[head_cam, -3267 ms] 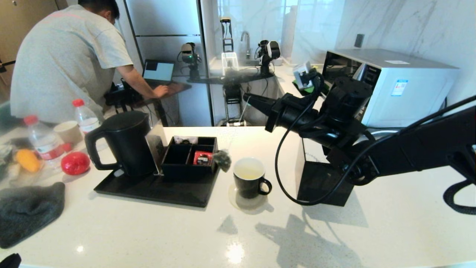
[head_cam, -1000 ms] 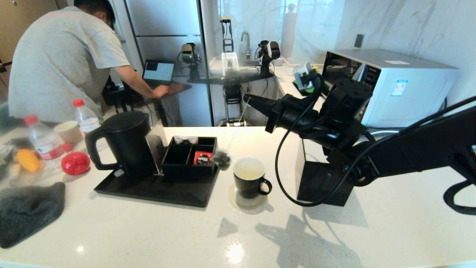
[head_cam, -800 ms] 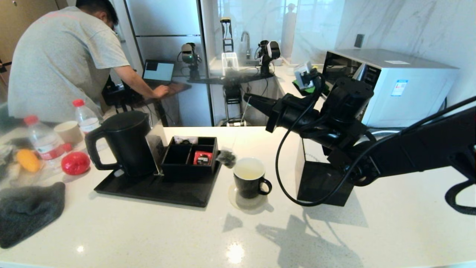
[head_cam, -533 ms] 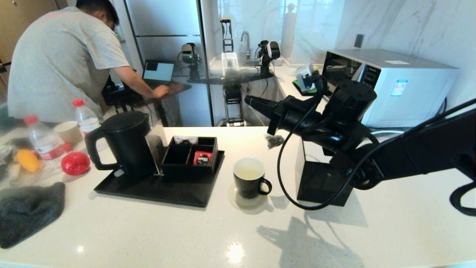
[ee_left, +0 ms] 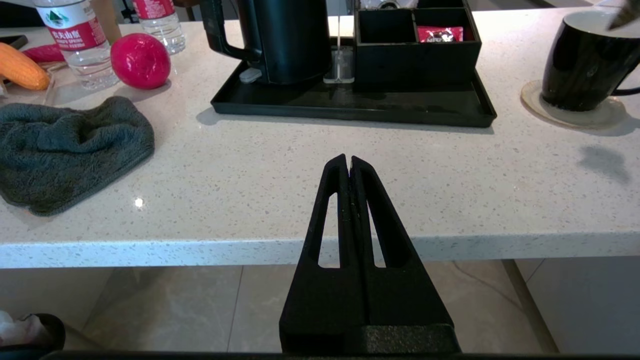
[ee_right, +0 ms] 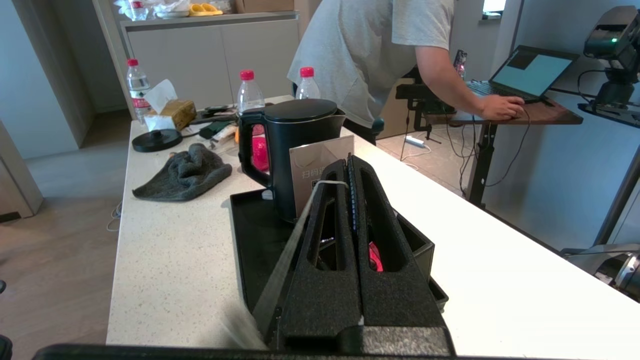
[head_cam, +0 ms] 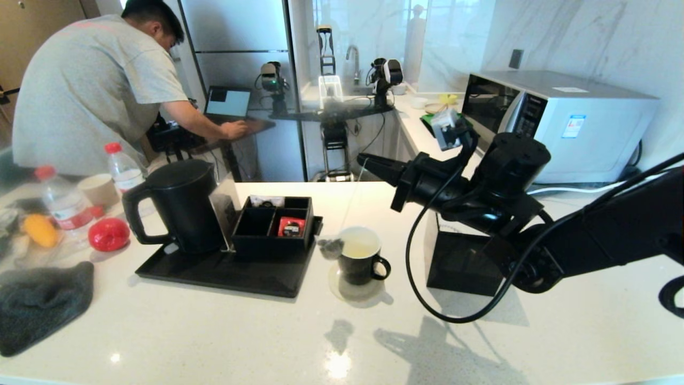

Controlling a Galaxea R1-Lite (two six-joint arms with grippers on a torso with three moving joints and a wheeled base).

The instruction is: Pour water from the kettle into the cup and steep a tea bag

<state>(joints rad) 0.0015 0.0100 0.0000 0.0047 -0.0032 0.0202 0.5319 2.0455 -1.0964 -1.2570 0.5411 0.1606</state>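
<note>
While the right gripper (head_cam: 364,159) hangs high above the cup (head_cam: 359,255), its jaws pinch the thread, and the tea bag (head_cam: 331,248) swings beside the rim. It should settle, then go straight down. The left gripper (ee_left: 348,162), jaws pressed together, waits by the desk's near edge.

Cup (head_cam: 359,254) as landmark, standing on a coaster (head_cam: 352,291) on the bench (head_cam: 214,331). Tray (head_cam: 214,275) left of cup; kettle (head_cam: 179,206) on tray's far-left part, compartment box (head_cam: 272,227) on tray nearer cup. Tea bag (head_cam: 331,247) hangs just left of cup's rim. Cloth (head_cam: 40,305) far left of cup.
</note>
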